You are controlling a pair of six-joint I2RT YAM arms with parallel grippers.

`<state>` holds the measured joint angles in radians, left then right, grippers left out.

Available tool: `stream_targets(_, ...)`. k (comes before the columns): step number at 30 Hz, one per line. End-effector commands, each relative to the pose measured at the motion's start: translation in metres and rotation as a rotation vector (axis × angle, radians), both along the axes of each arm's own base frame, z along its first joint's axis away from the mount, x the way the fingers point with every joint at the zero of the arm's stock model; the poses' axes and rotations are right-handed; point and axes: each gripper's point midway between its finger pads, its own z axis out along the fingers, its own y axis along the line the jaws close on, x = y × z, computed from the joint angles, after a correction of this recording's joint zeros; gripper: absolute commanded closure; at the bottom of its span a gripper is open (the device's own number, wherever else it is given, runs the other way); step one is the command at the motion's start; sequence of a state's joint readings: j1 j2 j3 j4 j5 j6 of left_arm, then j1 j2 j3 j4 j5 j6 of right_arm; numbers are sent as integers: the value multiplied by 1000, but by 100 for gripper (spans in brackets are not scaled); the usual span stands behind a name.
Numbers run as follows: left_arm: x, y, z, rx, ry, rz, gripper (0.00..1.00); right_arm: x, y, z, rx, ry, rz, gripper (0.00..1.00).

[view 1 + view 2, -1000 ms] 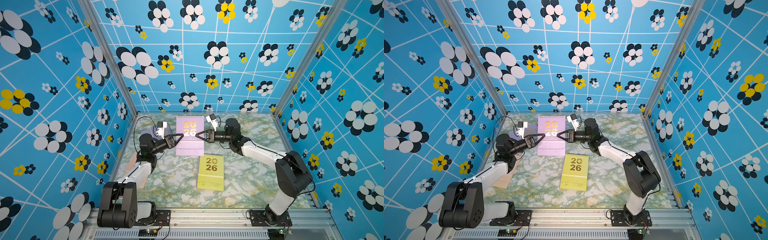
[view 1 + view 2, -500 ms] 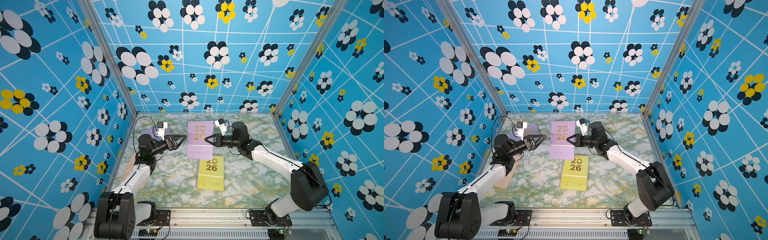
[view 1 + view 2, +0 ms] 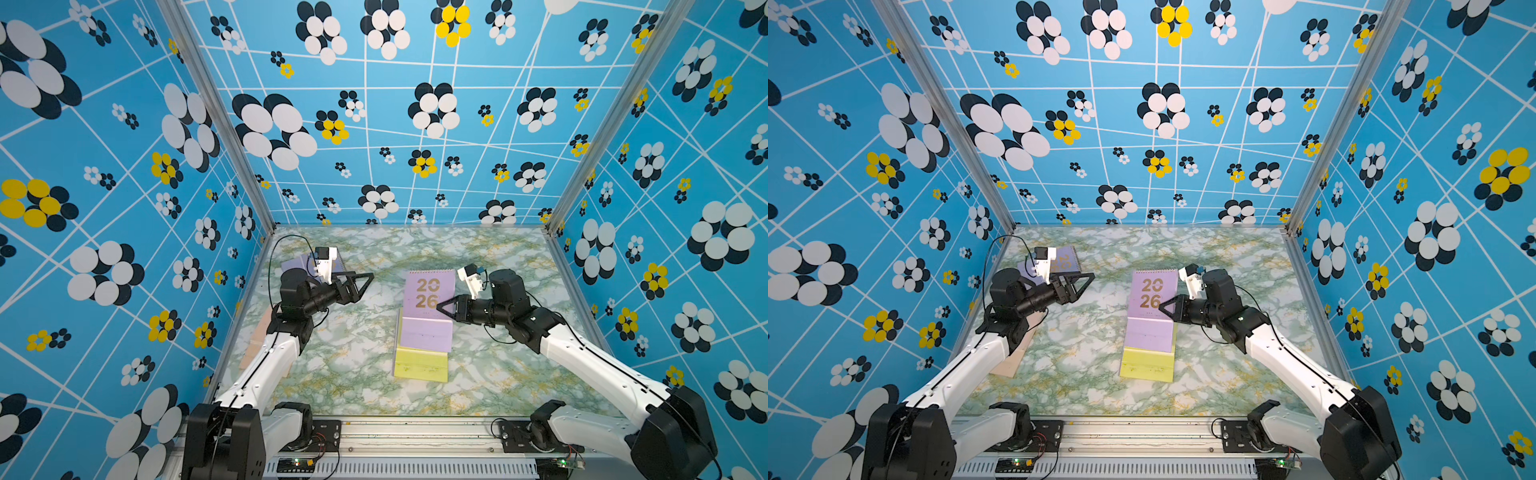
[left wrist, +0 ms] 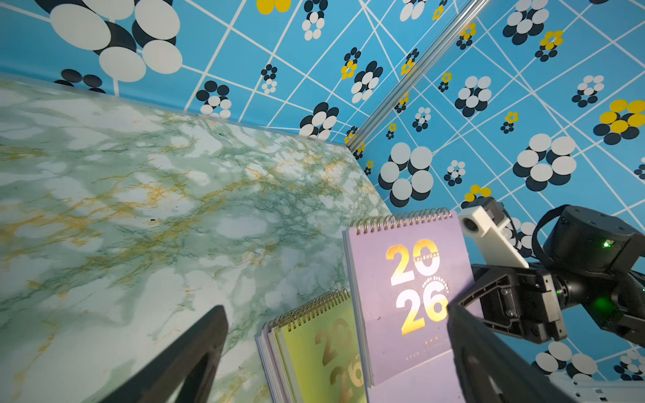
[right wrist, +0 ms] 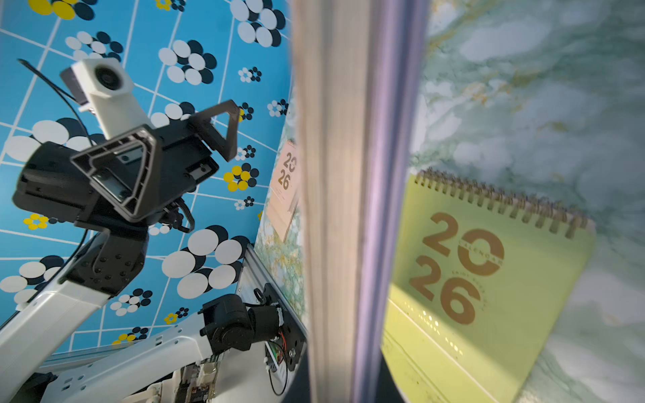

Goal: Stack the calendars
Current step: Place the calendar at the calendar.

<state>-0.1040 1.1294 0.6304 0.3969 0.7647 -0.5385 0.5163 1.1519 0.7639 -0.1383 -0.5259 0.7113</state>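
Green-marbled tabletop [image 3: 340, 386], blue flowered walls. Left gripper [image 3: 362, 286] has let go of the lavender calendar [image 3: 428, 297], jaws wide apart. Right gripper [image 3: 443, 309] alone pinches its side edge, clamped tight, and has carried it tilted over the yellow-green calendar [image 3: 420, 365]. Lowering it flat looks like the next step. Second lavender calendar [image 3: 293, 264] and peach calendar [image 3: 257, 336] wait by the left arm.

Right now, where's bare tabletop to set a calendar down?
Bare marble: between the left gripper and the lavender calendar held by the right gripper; between the yellow-green calendar and the front rail. Crowded: left edge, peach calendars under the left arm.
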Motion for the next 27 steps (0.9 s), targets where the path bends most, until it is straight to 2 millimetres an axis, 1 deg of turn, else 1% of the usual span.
stream_targets(1, 1, -7, 4, 30, -34, -8, 1, -7, -4, -4, 46, 52, -34, 100)
stream_targets(5, -2, -16, -1, 50, -31, -29, 0, -14, -6, -17, 66, 85, -43, 100)
stream_targets(9, -4, -24, -7, 64, -23, -47, 0, -18, -3, -28, 104, 118, -40, 100)
stream_targets(14, -6, -28, -11, 70, -21, -60, 0, -19, -2, -33, 117, 120, -40, 100)
stream_targets(18, -6, -31, -13, 72, -16, -71, 0, -21, 2, -36, 134, 132, -8, 100)
stream_targets(23, -7, -34, -14, 73, -14, -78, 0, -22, 4, -45, 115, 153, 8, 100)
stream_targets(27, -8, -35, -14, 75, -15, -82, 0, -22, 5, -48, 113, 161, 11, 100)
